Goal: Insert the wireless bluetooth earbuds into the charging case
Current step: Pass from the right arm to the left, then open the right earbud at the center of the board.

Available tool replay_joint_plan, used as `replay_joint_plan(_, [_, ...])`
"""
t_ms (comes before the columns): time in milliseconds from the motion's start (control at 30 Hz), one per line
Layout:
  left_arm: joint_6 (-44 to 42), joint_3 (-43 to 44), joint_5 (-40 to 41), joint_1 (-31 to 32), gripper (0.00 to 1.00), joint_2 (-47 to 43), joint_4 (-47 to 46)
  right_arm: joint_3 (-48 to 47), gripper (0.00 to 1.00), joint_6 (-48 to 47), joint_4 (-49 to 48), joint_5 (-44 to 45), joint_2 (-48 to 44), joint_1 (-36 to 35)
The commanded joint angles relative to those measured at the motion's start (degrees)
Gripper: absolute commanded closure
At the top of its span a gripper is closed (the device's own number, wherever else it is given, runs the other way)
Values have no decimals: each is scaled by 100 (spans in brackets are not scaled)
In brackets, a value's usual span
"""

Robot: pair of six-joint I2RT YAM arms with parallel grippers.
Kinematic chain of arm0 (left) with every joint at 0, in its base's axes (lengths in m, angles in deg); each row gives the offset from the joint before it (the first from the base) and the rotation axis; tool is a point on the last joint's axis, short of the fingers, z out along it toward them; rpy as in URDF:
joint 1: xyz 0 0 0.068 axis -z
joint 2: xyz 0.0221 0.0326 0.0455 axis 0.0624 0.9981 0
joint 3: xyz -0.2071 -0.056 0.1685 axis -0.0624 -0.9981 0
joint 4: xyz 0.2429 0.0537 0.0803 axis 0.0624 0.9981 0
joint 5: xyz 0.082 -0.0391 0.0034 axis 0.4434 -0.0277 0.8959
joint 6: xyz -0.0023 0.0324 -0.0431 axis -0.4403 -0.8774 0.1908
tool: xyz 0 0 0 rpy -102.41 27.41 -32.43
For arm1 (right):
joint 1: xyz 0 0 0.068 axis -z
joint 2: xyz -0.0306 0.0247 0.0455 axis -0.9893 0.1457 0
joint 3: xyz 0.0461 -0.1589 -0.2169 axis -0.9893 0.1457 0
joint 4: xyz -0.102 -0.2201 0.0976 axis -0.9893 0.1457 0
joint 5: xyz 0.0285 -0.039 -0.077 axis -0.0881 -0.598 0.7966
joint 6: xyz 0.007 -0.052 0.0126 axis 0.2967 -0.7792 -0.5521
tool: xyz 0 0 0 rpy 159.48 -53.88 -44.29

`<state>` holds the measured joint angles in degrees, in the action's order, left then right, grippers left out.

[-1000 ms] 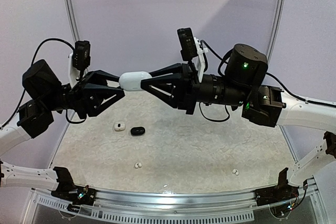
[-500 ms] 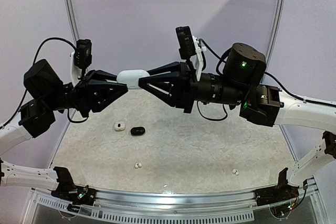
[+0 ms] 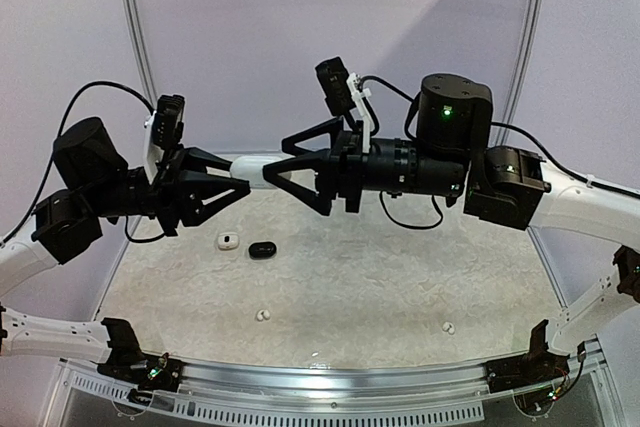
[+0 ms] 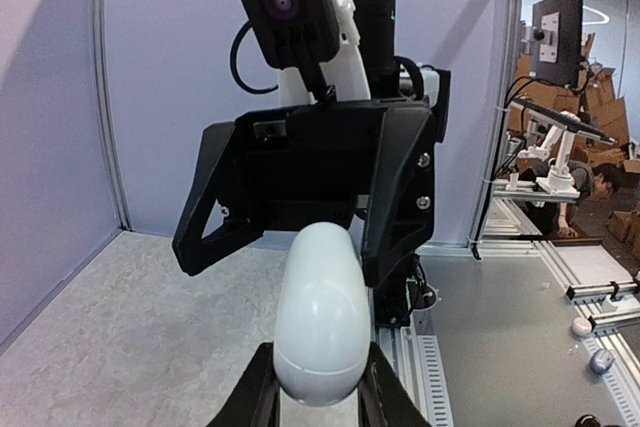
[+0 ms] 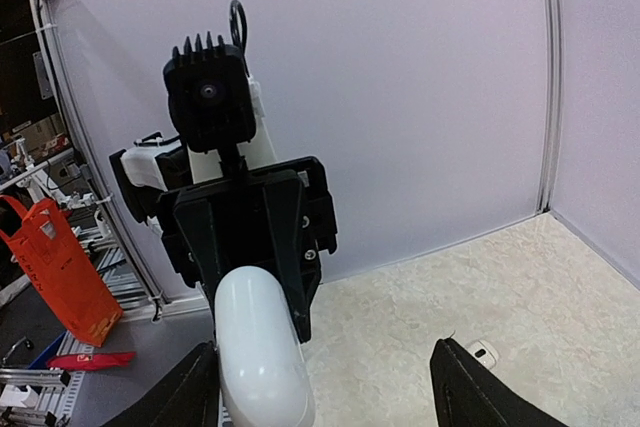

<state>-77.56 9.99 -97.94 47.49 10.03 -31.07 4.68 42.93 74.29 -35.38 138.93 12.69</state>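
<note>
My left pincer (image 4: 320, 387) is clamped on one end of the white charging case (image 4: 320, 317), holding it roughly level in the air well above the table (image 3: 380, 287). My right pincer (image 5: 325, 367) faces it nose to nose with its fingers spread wide. The other end of the case sits between them, close to one finger, but I grip nothing there. The case looks closed. The wireless bluetooth earbuds (image 3: 263, 315) are not in hand: white ones lie on the table near its front edge, some left of centre, more (image 3: 447, 327) to the right. A small white object (image 3: 228, 240) and a black object (image 3: 262, 249) lie farther back. I judge this the lid-opening step; next my right pincer must stay open and push the lid half up with a finger without wrenching the case from my left grip
</note>
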Motion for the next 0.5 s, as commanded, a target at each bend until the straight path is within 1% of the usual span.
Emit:
replay_joint_plan(0, [-696,182,27,100,100,-56,443,-441,27,-141,972,228,336,10])
replay_joint_plan(200, [-742,214,-76,105,100,-50,555,-729,27,-348,1376,301,632,5])
replay_joint_plan(300, [-849,222,-204,112,100,-55,703,-857,28,-406,1571,503,681,8])
replay_joint_plan(467, [-1728,223,-325,119,100,-126,1115,-953,32,-374,1715,701,664,51])
